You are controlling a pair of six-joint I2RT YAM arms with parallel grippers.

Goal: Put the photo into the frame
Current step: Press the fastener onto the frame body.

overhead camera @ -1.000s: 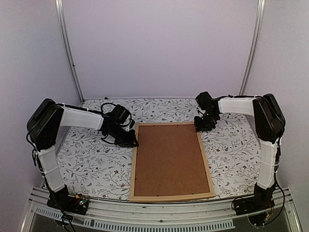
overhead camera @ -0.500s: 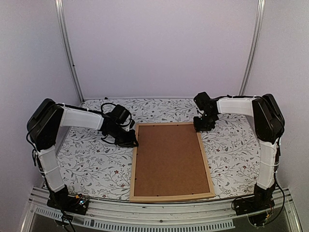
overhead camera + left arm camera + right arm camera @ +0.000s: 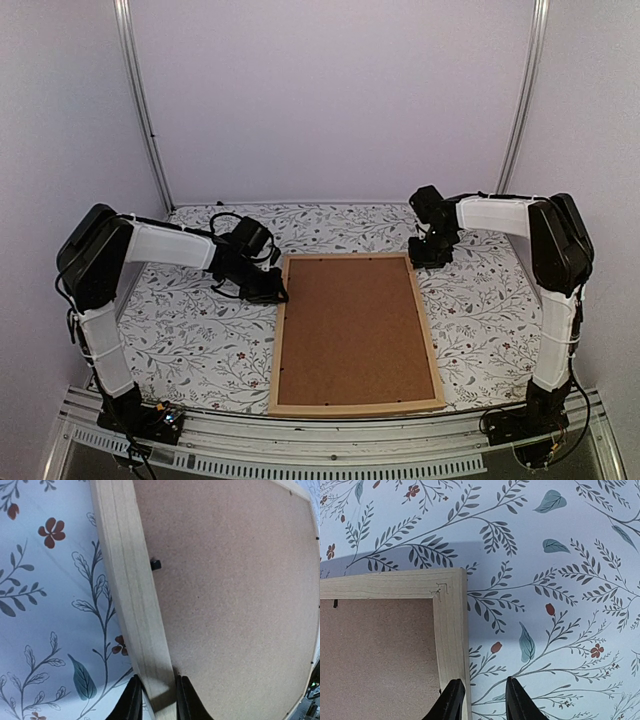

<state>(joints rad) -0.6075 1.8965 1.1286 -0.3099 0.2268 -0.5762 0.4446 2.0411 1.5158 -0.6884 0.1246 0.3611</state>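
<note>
- Judging by how things lie, the task looks far along. The frame [image 3: 355,408] lies face down in the middle of the tablecloth [image 3: 190,330], its near rail at the front edge. The brown backing board [image 3: 350,330] sits inside it, filling the opening.
- The photo is nowhere in view. Whether it lies under the board cannot be told, so the main step may or may not be done.
- Fastening seems to be what is left: a small black tab [image 3: 155,564] shows at the inner edge of the left rail, its setting unclear.
- The left gripper [image 3: 157,697] is closed narrowly on the frame's left rail near the far corner, one finger outside and one on the board side.
- The right gripper [image 3: 480,697] hovers by the far right corner, jaws a little apart and holding nothing. One finger is over the rail, the other over the tablecloth.
- The rails are pale, flat, straight-grained wood. The board is matt and finely speckled, like cork or fibreboard. The tablecloth is smooth and pale, printed with leaves and small red flowers.
</note>
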